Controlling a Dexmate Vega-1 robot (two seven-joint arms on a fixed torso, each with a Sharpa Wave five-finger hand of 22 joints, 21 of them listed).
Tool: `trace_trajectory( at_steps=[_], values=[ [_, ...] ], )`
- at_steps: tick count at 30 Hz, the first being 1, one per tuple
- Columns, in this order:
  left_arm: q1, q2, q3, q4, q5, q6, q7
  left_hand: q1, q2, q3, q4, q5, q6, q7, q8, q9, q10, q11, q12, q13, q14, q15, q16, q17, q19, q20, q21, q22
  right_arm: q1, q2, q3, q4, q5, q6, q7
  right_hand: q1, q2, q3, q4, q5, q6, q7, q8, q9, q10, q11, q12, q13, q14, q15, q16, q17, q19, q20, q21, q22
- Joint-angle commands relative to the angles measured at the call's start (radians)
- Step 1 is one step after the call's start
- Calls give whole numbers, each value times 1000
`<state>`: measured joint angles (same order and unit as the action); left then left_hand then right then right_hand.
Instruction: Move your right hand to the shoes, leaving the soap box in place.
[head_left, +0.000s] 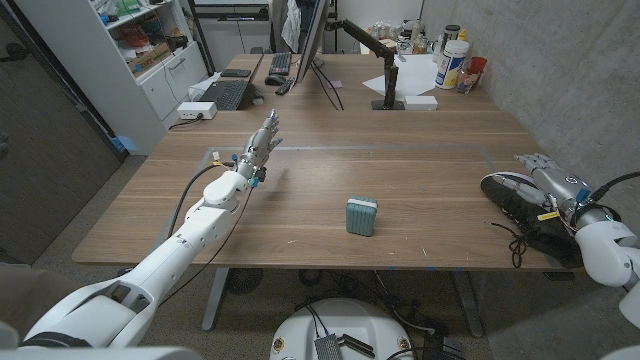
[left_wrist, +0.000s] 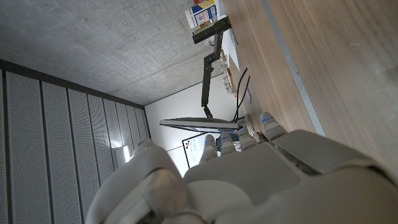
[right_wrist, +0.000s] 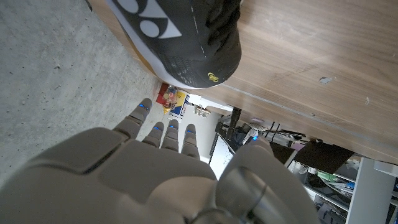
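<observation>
A black and white shoe (head_left: 522, 207) lies at the table's right edge, laces trailing toward the front. My right hand (head_left: 552, 182) is over the shoe with its fingers stretched out and apart, holding nothing. In the right wrist view a black shoe (right_wrist: 186, 37) with a white logo lies just beyond the fingers (right_wrist: 163, 134). The teal soap box (head_left: 362, 215) stands alone near the table's middle front, well left of the shoe. My left hand (head_left: 262, 143) hovers over the table's left part, fingers extended, empty.
At the back of the table (head_left: 420, 170) stand a monitor (head_left: 312, 40) on an arm, keyboards (head_left: 222, 95), a white box (head_left: 197, 111), papers and bottles (head_left: 452, 62). A concrete wall runs along the right side. A shelf unit stands at the back left.
</observation>
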<state>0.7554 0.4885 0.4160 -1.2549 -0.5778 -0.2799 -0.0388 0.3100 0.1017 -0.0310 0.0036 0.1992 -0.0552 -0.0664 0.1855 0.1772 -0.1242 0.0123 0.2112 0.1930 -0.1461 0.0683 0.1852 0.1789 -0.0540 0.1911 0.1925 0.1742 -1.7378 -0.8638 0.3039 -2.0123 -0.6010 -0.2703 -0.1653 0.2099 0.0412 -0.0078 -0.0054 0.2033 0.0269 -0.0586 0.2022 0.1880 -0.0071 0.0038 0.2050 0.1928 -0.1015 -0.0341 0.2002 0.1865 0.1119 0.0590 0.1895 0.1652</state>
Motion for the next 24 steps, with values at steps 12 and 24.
trace_trajectory(
  at_steps=[12,24],
  values=[
    [9,9,-5,-12,0,3,4,6,4,0,-7,-4,21,5,8,3,-3,6,3,3,-7,-1,3,5,0,-11,2,3,-17,17,16,-3,5,-13,24,-4,7,-6,-2,-1,-3,8,-3,5,4,1,5,3,13,-22,9,1,16,-2,7,2],
    [2,7,1,-17,8,10,8,6,4,1,-7,-4,20,4,6,3,-3,4,3,3,-7,-2,3,5,-1,-11,2,3,-36,50,41,0,19,-26,6,-4,8,-6,-4,-1,-49,18,-19,5,-1,0,1,3,16,-15,6,1,18,9,3,2]
  ],
)
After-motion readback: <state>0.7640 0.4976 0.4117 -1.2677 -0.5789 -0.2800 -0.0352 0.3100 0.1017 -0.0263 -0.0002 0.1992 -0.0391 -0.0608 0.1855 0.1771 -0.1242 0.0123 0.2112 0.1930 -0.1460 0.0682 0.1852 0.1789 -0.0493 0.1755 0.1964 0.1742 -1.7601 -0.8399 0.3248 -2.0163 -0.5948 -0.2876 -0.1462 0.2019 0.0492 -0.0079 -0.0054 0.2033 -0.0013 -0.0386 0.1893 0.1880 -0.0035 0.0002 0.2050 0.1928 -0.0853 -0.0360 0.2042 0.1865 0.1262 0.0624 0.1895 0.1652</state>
